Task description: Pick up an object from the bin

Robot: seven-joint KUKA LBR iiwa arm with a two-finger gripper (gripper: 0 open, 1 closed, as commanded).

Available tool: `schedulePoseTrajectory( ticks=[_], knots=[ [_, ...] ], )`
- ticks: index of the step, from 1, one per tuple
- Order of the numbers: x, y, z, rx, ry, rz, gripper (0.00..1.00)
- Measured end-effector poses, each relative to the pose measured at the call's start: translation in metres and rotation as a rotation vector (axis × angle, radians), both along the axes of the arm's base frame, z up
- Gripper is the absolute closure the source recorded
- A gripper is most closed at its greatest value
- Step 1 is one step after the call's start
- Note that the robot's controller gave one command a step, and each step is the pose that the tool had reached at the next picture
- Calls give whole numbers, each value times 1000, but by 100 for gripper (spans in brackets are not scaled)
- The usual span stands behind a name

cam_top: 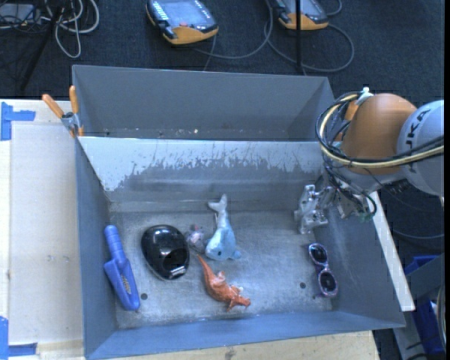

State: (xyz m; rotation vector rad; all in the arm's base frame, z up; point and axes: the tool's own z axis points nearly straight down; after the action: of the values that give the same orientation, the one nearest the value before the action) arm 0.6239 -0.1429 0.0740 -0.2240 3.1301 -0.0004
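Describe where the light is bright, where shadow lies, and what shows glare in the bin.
Camera view: a bright, streaked band crosses the back wall of the bin, with darker grey above it; its left side lies in shade; the black computer mouse carries small white glare spots on its glossy top.

Partial lettering "KU" on grey arm link [427,137], nothing else legible

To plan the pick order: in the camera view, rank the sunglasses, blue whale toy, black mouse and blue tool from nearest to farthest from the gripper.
From the gripper:
1. sunglasses, right side, just below it
2. blue whale toy, bin's middle
3. black mouse, left of middle
4. blue tool, far left
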Motion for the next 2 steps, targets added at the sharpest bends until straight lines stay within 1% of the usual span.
schedulePoseTrajectory(
  ticks=[1,2],
  knots=[
    [-11,5,35,1,5,16,100],
    [-5,20,58,0,-1,0,100]
  ],
)
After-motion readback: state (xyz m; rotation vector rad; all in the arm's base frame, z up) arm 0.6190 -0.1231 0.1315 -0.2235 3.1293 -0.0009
